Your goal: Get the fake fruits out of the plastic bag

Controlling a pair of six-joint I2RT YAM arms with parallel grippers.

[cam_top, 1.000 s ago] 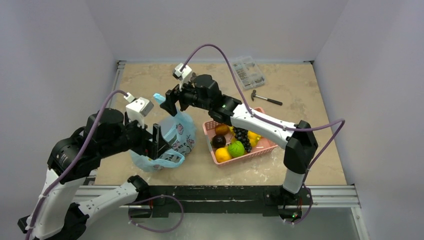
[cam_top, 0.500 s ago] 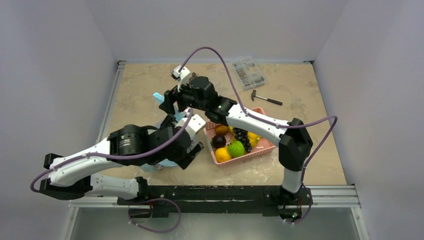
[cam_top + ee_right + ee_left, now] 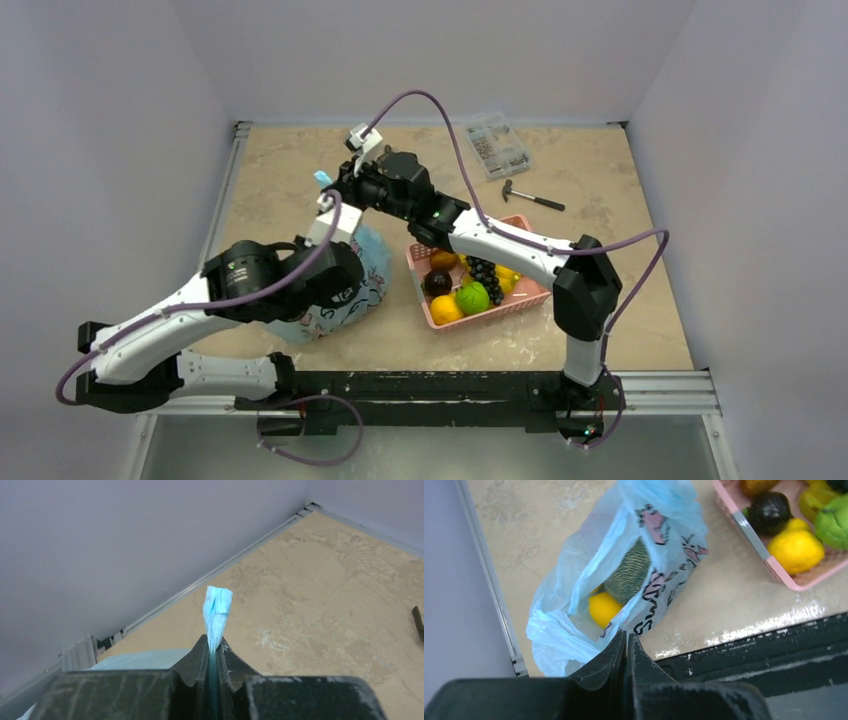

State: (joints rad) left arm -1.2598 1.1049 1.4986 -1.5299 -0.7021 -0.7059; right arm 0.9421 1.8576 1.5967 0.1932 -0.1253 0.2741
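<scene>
The plastic bag point(image 3: 362, 272) lies pale blue and crumpled on the table left of the basket, its mouth open in the left wrist view point(image 3: 574, 625). Inside show the netted grey-green melon point(image 3: 626, 572) and a yellow fruit point(image 3: 604, 609). My left gripper point(image 3: 626, 639) is shut, its tips right at the bag's lettered near rim. I cannot see whether film is pinched between them. My right gripper point(image 3: 215, 650) is shut on the bag's twisted handle point(image 3: 217, 607), held up at the bag's far end point(image 3: 322, 178).
A pink slatted basket point(image 3: 535, 293) with grapes, a lime-green fruit and orange fruits stands right of the bag, its corner also in the left wrist view point(image 3: 749, 530). A hammer point(image 3: 532, 197) and a clear parts box point(image 3: 497, 143) lie at the back right.
My left gripper sank a little over the bag's near end and its jaws went from wide open to shut. My right gripper shut on the handle.
</scene>
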